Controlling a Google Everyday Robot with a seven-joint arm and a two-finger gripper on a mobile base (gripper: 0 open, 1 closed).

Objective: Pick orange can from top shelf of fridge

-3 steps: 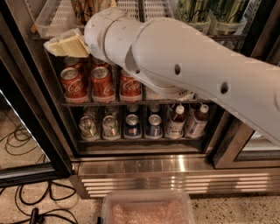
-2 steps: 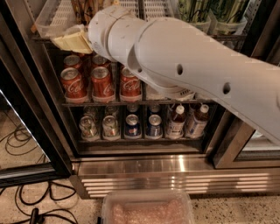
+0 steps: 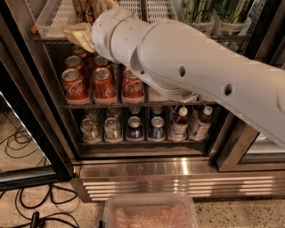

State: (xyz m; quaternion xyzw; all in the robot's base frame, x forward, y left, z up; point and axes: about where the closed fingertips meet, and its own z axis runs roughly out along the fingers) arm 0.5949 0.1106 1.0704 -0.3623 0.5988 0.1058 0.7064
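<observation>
Clear-plastic lane trays on the top shelf (image 3: pixel 48 22) of the fridge (image 3: pixel 147 171) are sitting just left of the gripper (image 3: pixel 79 35), which is hovering at the shelf's front edge; it is part open, not pinching. The orange can (image 3: pixel 86 9) is standing just above and behind it, apparently not yet lifted. Red cola cans (image 3: pixel 104 84) are lining the rack below it, with green-streaked cans (image 3: pixel 196 11) well to its right. The approach is looking complete; grasping and withdrawing are remaining.

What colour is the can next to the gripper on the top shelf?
The orange can is orange-brown with dark streaks, camera view; the gripper is right beside it.
</observation>
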